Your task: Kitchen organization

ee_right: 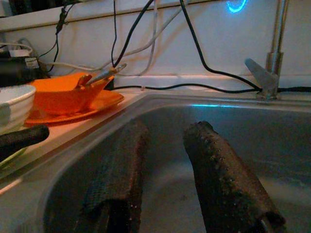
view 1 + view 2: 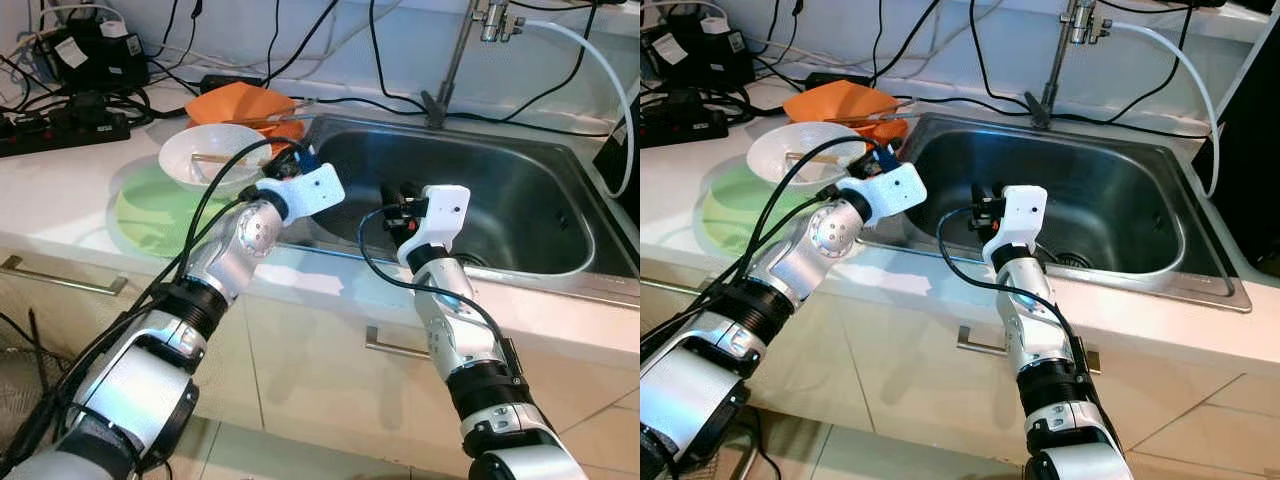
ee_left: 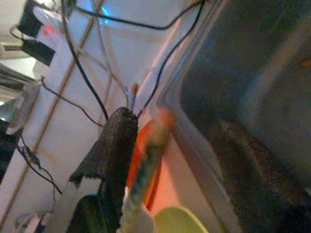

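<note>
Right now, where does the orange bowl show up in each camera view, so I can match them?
Left eye view: orange bowl on the counter, behind the white bowl, at the sink's far left corner.
Right eye view: same spot.
Left wrist view: a blurred orange patch along the sink's edge.
Right wrist view: on the counter, beside the sink's corner.
Shared landmark: the sink's rim.

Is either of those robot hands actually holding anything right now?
The right tool is open and empty over the sink. The left tool sits by the white bowl; whether it grips anything cannot be told.
</note>
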Robot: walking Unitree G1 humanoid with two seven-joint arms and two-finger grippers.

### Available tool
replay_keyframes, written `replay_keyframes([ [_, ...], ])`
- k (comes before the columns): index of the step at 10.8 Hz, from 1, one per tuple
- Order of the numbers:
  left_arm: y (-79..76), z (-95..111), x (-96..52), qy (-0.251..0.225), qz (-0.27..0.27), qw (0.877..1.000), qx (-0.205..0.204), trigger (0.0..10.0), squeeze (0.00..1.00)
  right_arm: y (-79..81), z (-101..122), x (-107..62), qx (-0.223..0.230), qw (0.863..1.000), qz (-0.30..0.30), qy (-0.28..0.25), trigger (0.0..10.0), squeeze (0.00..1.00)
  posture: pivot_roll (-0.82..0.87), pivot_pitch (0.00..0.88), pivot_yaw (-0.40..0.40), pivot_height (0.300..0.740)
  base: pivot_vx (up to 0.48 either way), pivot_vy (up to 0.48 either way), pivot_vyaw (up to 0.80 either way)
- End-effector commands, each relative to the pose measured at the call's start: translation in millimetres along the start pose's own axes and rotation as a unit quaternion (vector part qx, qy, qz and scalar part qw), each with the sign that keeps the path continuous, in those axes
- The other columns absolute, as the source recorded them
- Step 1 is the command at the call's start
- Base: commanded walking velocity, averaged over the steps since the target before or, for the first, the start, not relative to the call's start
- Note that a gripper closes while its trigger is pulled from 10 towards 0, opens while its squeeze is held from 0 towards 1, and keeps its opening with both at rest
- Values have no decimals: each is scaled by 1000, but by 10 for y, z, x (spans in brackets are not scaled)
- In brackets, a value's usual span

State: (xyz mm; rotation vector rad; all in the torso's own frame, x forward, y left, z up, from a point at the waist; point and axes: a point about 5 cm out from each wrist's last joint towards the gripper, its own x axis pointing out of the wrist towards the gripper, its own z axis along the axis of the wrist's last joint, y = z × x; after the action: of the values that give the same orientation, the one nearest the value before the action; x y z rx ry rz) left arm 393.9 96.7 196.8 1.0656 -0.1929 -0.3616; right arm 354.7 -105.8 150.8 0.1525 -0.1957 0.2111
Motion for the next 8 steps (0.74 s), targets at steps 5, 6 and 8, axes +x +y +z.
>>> replay_keyframes([
  [5,73,95,62,-15,16,1000,17,0,0,-19,6,6,-7,1000,-1,0,10000,0,177,0,-3,740,0,0,0],
  [6,102,107,63,-19,23,999,20,0,0,-20,3,6,-6,1000,-2,0,10000,0,181,0,-5,740,0,0,0],
  [8,144,112,65,-20,32,999,25,0,0,-16,-1,8,-6,1000,-1,2,10000,0,183,0,-5,740,0,0,0],
])
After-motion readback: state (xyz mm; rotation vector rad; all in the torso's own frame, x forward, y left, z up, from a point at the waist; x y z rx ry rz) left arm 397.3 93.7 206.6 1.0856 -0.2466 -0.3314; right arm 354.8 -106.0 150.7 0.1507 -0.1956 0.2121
